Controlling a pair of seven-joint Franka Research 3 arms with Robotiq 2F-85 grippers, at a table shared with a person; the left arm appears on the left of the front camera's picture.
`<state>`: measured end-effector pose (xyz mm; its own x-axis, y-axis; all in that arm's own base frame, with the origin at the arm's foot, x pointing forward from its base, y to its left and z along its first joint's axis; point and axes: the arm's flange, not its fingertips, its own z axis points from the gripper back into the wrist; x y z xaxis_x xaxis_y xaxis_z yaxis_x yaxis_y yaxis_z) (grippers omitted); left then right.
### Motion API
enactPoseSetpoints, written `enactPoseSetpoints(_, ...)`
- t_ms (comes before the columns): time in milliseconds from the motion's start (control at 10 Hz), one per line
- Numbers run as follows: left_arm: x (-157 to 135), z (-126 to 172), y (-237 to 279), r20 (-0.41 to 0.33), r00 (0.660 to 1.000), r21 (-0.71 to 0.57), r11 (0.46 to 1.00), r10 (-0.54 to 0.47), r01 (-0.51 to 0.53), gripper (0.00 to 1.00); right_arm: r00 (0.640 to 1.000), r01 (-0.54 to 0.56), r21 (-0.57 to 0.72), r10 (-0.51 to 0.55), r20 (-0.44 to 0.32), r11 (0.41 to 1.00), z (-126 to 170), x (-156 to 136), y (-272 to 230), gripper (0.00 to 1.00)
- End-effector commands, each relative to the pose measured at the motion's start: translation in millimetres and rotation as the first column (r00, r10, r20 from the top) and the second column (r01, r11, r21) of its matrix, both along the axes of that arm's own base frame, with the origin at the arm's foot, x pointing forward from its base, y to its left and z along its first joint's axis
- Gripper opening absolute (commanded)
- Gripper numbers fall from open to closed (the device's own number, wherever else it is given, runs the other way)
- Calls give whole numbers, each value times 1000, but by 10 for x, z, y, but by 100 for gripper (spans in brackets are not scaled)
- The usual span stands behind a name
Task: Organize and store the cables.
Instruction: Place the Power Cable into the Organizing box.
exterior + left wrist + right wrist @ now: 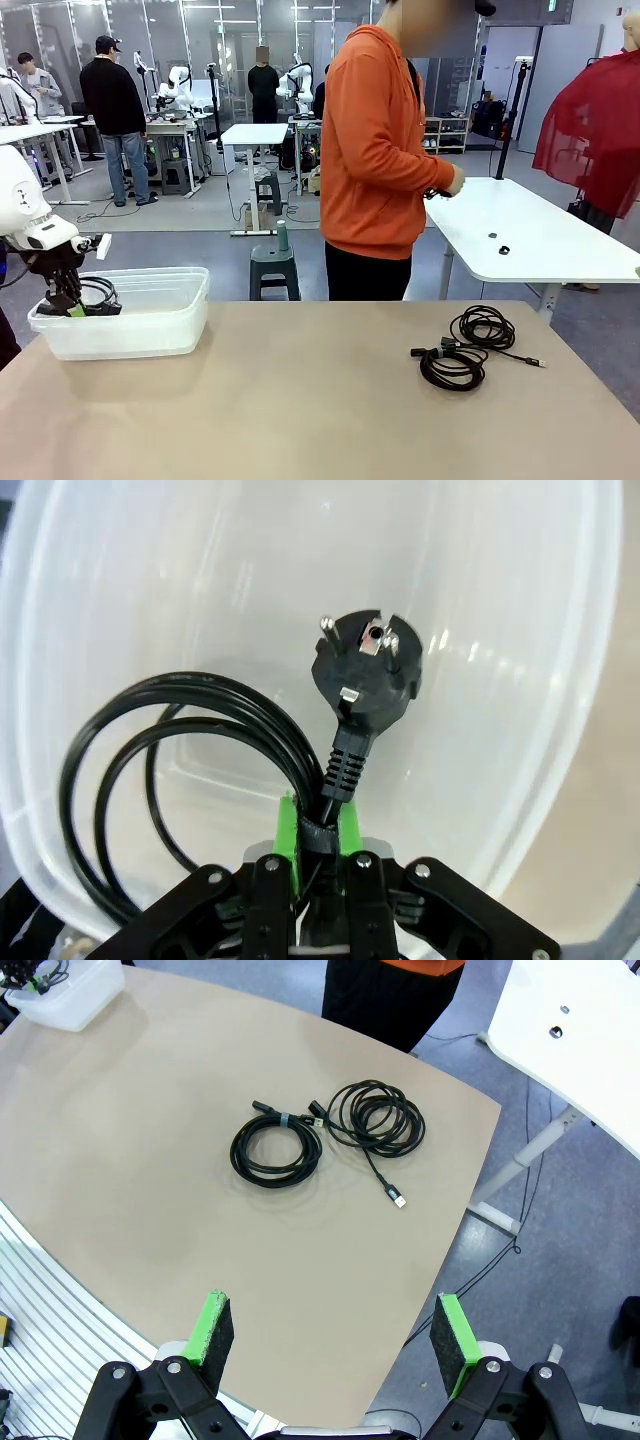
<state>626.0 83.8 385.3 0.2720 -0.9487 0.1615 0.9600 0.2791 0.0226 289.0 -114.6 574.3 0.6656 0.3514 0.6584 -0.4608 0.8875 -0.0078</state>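
Note:
A black coiled cable with a chunky power plug hangs inside the clear plastic bin. My left gripper is shut on it just below the plug's strain relief, with its green pads pressed to the cord. In the front view the left gripper sits over the left end of the bin. Two more coiled cables lie on the table at the right, a thicker one and a thinner one. My right gripper hovers open, high above the table's edge.
A person in an orange hoodie stands beyond the far edge, turned toward a white side table. The tan tabletop is bare between the bin and the two cables. The bin is at the far corner in the right wrist view.

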Motion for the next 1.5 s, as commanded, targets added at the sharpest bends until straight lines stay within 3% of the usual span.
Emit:
enactPoseSetpoints(0, 37, -59, 93, -6, 1000, -40, 999, -29, 28, 30, 1000, -6, 3, 6, 2, 1000, -8, -3, -12, 100)
enactPoseSetpoints(200, -25, -37, 145, 0, 999, -55, 998, -38, 38, 56, 1000, -6, 3, 6, 2, 1000, -8, -3, -12, 100)
enactPoseSetpoints(300, -78, -24, 186, 8, 999, -59, 997, -39, 39, 48, 1000, -6, 3, 6, 2, 1000, -8, -3, -12, 100)
enactPoseSetpoints(400, -135, -21, 225, 15, 999, -66, 997, -43, 44, 82, 1000, -6, 3, 6, 2, 1000, -8, -3, -12, 100)
enactPoseSetpoints(500, -173, -38, 266, 16, 999, -66, 997, -44, 45, 74, 1000, -6, 3, 6, 2, 1000, -8, -3, -12, 100)
enactPoseSetpoints(600, -216, -78, 329, 18, 999, -72, 996, -42, 43, 100, 1000, -6, 3, 6, 2, 1000, -8, -3, -12, 100)
enactPoseSetpoints(800, -329, -130, 429, 43, 998, -96, 995, -37, 41, 100, 1000, -6, 3, 6, 2, 1000, -8, -3, -12, 100)
enactPoseSetpoints(900, -113, -49, 319, 12, 1000, -51, 999, -20, 21, 100, 1000, -6, 3, 6, 2, 1000, -8, -3, -12, 100)
enactPoseSetpoints(1400, -113, -49, 319, 12, 1000, -51, 999, -20, 21, 100, 1000, -6, 3, 6, 2, 1000, -8, -3, -12, 100)
